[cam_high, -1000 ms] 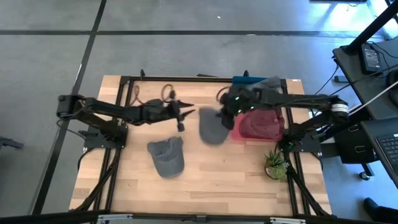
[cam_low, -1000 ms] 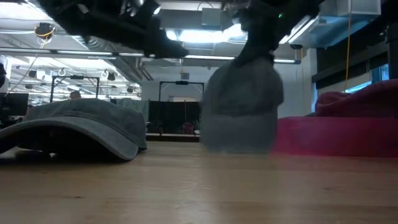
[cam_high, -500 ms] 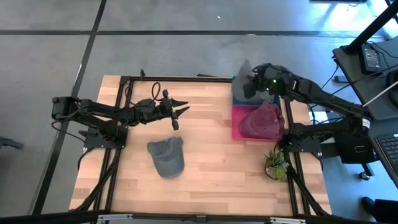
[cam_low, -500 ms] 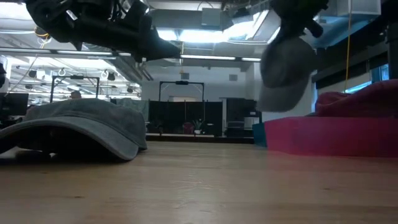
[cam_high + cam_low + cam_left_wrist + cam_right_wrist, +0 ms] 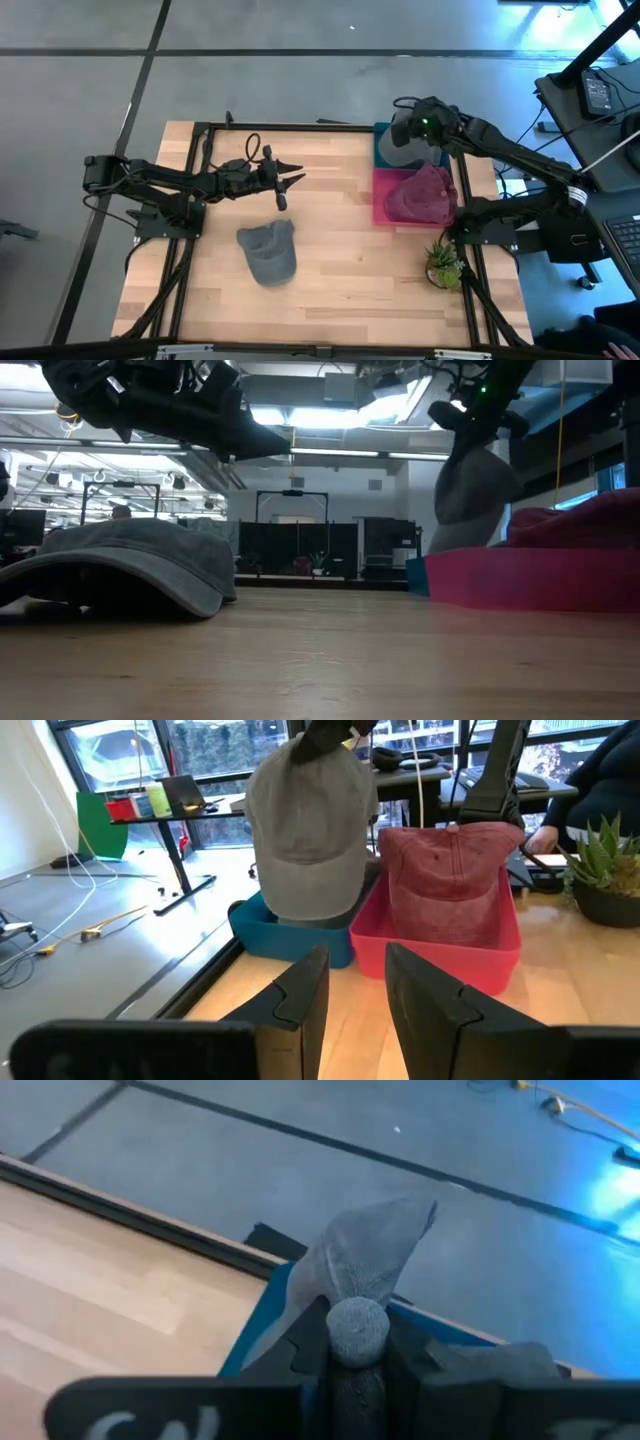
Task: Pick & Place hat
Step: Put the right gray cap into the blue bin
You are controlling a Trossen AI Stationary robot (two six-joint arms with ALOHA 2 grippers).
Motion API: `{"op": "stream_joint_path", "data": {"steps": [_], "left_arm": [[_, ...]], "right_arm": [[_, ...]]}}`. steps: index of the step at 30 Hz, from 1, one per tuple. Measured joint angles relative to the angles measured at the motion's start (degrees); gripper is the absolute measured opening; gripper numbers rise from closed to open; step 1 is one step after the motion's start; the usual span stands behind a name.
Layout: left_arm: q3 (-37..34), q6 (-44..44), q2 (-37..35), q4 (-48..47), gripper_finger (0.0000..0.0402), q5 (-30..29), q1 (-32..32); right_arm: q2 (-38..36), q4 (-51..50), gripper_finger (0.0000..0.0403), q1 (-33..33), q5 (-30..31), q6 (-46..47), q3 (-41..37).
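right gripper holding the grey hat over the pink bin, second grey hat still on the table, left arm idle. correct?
Not quite: the right gripper holds the grey hat over the blue bin, not the pink bin, which already holds a red hat. The high view and the left wrist view show this. The second grey hat lies on the table, and the left gripper waits beyond it, partly open.

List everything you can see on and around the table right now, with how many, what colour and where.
Grey hat: one, grey, flat on the table's near middle.
Held grey hat: one, grey, hanging over the blue bin.
Red hat: one, dark red, in the pink bin.
Pink bin: one, pink, right side.
Blue bin: one, teal blue, far right corner.
Potted plant: one, green, right edge.
Table: one, light wood.
Left gripper: partly open, above the table's left middle.
Right gripper: shut on the held grey hat.
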Motion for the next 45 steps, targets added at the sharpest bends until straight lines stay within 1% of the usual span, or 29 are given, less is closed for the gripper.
{"op": "stream_joint_path", "data": {"steps": [5, 10, 14, 19, 23, 27, 31, 35, 37, 40, 42, 45], "left_arm": [[0.0, 0.0, 0.0, -0.1, 0.0093, 0.0, 0.0], [0.0, 0.0, 0.0, -0.9, 0.0095, 0.0, 0.0], [0.0, 0.0, 0.0, -1.5, 0.0097, 0.0, 0.0], [0.0, 0.0, 0.0, -1.7, 0.0093, 0.0, 0.0], [0.0, 0.0, 0.0, -1.7, 0.0093, 0.0, 0.0], [0.0, 0.0, 0.0, -1.7, 0.0097, 0.0, 0.0], [0.0, 0.0, 0.0, -1.7, 0.0096, 0.0, 0.0], [0.0, 0.0, 0.0, -1.7, 0.0092, 0.0, 0.0], [0.0, 0.0, 0.0, -1.7, 0.0093, 0.0, 0.0], [0.0, 0.0, 0.0, -1.7, 0.0095, 0.0, 0.0], [0.0, 0.0, 0.0, -1.7, 0.0097, 0.0, 0.0], [0.0, 0.0, 0.0, -1.7, 0.0097, 0.0, 0.0]], "right_arm": [[2.5, -0.1, 0.0047, -0.7, 3.3, 0.8, -0.4], [2.8, 4.7, 0.0047, -1.8, 3.4, 0.9, -5.5], [2.7, 4.2, 0.0047, -3.2, 4.5, 1.5, -9.2], [1.1, 2.1, 0.0047, -5.4, 6.8, 1.9, -10.4], [1.2, 0.3, 0.0048, -6.6, 12.1, 0.7, -10.5], [1.4, -1.2, 0.0048, -8.5, 12.0, 1.3, -11.7], [1.4, 0.0, 0.0048, -9.8, 11.5, 1.8, -16.5], [1.4, 2.3, 0.005, -10.8, 12.4, 1.6, -20.7], [1.4, 2.4, 0.0056, -10.8, 12.8, 1.4, -22.0], [1.4, 2.5, 0.0075, -10.8, 13.1, -1.0, -22.6], [1.4, 2.4, 0.0095, -10.8, 13.1, -1.2, -22.6], [1.4, 2.4, 0.0136, -10.8, 13.1, -1.2, -22.6]]}}
